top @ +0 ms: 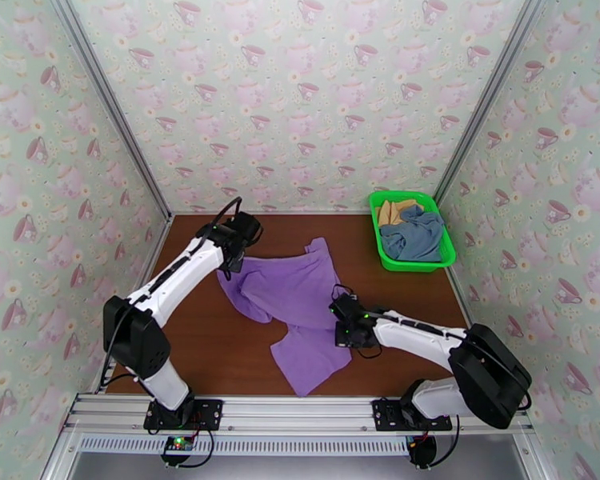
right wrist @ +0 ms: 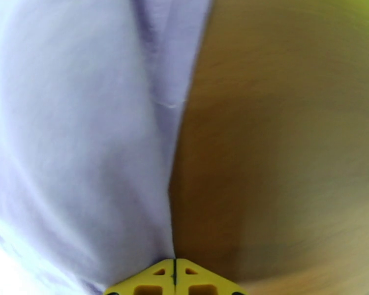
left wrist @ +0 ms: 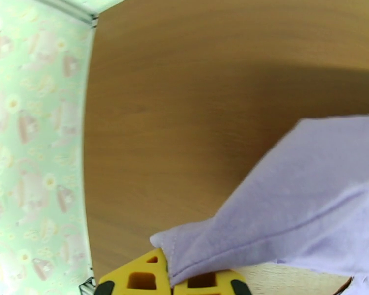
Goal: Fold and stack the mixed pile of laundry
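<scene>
- Yellow fingertips of the left claw [left wrist: 172, 277] sit right under its wrist lens, closed on a corner of the lilac garment [top: 296, 294]. The cloth runs up and to the right from the pinch.
- Seen from the right wrist, the right claw [right wrist: 174, 276] has its tips pressed together. The garment's hemmed edge runs straight into the seam between them, so it looks pinched there too, though only a thin sliver of cloth can be caught.
- From above, the lilac garment lies crumpled and partly doubled over on the brown counter [top: 204, 346]. It sits mid-counter between the two arms, with the left claw at its far left corner and the right claw on its right edge.
- A blue-grey garment [top: 416, 234] and a tan garment [top: 392, 211] lie bunched in the green basket [top: 404, 268] at the far right, well apart from the work.
- The step in hand seems to be spreading the first piece flat, so the task looks to be at an early stage, with nothing folded or stacked yet.
- Next, both claws likely need to lift and draw apart together to pull the wrinkles out, then lay the cloth down flat.
- Even tension matters here, because the right claw's shallow hold could slip off the hem.
</scene>
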You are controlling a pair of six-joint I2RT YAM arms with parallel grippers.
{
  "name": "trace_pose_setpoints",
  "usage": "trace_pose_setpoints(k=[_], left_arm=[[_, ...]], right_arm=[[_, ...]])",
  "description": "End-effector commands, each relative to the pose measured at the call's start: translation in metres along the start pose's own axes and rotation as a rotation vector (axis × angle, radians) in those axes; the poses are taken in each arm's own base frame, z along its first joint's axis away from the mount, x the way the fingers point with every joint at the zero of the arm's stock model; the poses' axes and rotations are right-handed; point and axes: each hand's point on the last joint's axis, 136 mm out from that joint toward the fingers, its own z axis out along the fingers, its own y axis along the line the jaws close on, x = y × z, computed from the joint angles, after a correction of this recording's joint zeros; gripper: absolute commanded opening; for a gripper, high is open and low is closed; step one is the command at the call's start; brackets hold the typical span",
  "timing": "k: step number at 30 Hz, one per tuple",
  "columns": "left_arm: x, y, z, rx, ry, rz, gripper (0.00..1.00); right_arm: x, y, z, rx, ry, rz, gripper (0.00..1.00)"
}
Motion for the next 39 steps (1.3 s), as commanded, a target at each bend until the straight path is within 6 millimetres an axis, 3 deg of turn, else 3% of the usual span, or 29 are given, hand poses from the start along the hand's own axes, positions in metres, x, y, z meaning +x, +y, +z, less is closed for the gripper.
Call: trace_pose_setpoints(k=[1, 3, 5, 9, 14, 16, 20, 27, 30, 35, 37, 38, 39], left_arm=[[0.011, 0.029, 0.001, -0.124, 0.037, -0.023, 0.0], [0.015, 0.044, -0.002, -0.185, 0.048, -0.054, 0.0], [0.011, 0.058, -0.011, -0.223, 0.03, -0.076, 0.0], [-0.016, 0.07, -0.052, -0.141, -0.061, -0.123, 0.0], [-0.051, 0.082, -0.122, -0.001, -0.219, -0.163, 0.0], [-0.059, 0.085, -0.144, 0.038, -0.267, -0.179, 0.0], [-0.058, 0.082, -0.152, 0.069, -0.271, -0.183, 0.0], [-0.05, 0.07, -0.136, 0.056, -0.224, -0.161, 0.0], [-0.049, 0.068, -0.137, 0.063, -0.227, -0.159, 0.0], [-0.047, 0.066, -0.136, 0.072, -0.23, -0.16, 0.0], [-0.045, 0.066, -0.137, 0.079, -0.233, -0.162, 0.0], [-0.044, 0.066, -0.137, 0.082, -0.233, -0.165, 0.0], [-0.043, 0.066, -0.137, 0.085, -0.233, -0.165, 0.0]], right_arm=[[0.002, 0.002, -0.014, -0.009, 0.025, 0.003, 0.09], [-0.034, 0.01, -0.037, -0.043, -0.048, -0.01, 0.26], [-0.074, 0.016, -0.058, -0.107, -0.112, 0.001, 0.35], [-0.156, 0.022, -0.079, -0.195, -0.206, 0.021, 0.5], [-0.23, 0.054, -0.062, -0.342, -0.214, -0.023, 0.59], [-0.251, 0.069, -0.044, -0.372, -0.188, -0.043, 0.58], [-0.254, 0.094, -0.008, -0.434, -0.098, -0.047, 0.56], [-0.219, 0.143, 0.033, -0.471, 0.004, -0.14, 0.56], [-0.213, 0.152, 0.045, -0.45, 0.026, -0.143, 0.57], [-0.218, 0.152, 0.068, -0.325, 0.027, -0.148, 0.53], [-0.22, 0.155, 0.08, -0.284, 0.041, -0.159, 0.44], [-0.218, 0.155, 0.088, -0.252, 0.059, -0.161, 0.32], [-0.216, 0.152, 0.096, -0.219, 0.075, -0.162, 0.14]])
